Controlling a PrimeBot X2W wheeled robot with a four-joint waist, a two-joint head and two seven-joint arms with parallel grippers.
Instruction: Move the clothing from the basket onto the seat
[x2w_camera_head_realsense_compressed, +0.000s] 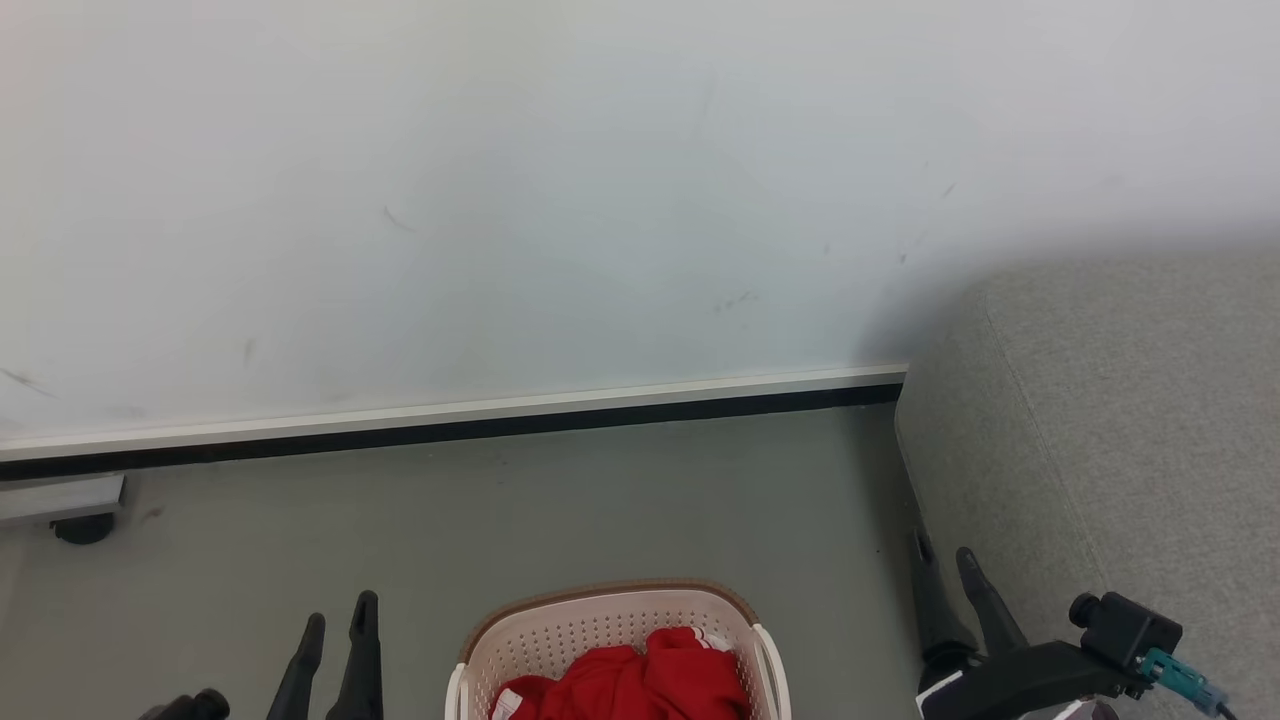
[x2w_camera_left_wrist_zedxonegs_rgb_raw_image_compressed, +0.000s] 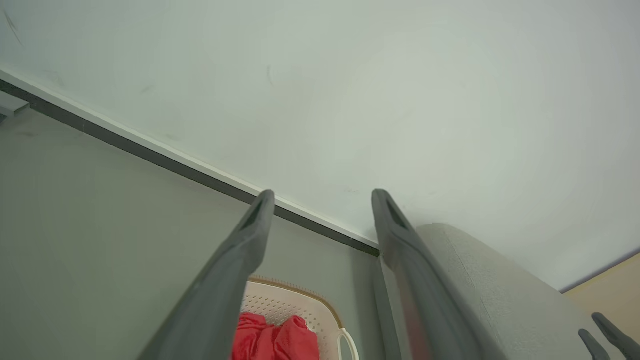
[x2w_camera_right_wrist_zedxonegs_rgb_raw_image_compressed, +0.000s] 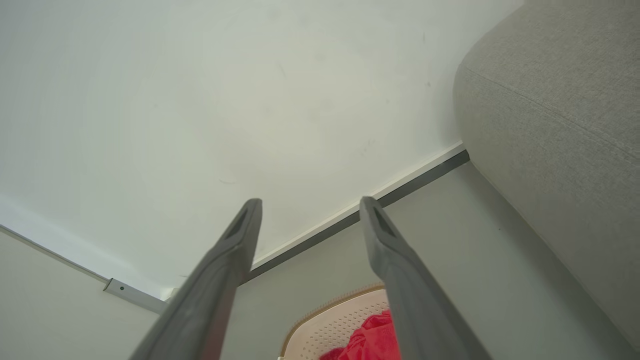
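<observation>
Small cream-white perforated plastic laundry basket with a brown rim band (x2w_camera_head_realsense_compressed: 585, 628) sits on the grey floor (x2w_camera_head_realsense_compressed: 520, 520), near side, between the two arms. Bright red soft clothing (x2w_camera_head_realsense_compressed: 640, 685) is bunched inside it, with white trim at the heap's far right and a white tag (x2w_camera_head_realsense_compressed: 507, 703) at its near left. Large light grey fabric-upholstered seat block (x2w_camera_head_realsense_compressed: 1120, 420) stands right of the basket, apart from it, its far end at the pale wall (x2w_camera_head_realsense_compressed: 600, 200). A dark baseboard strip (x2w_camera_head_realsense_compressed: 500, 427) runs along the wall foot. Left claw (x2w_camera_head_realsense_compressed: 341, 609) hangs left of the basket, fingers spread, empty, clear of the rim. Right claw (x2w_camera_head_realsense_compressed: 943, 548) hangs right of the basket, just beside the seat's left face, fingers spread, empty. Both point toward the far wall.
</observation>
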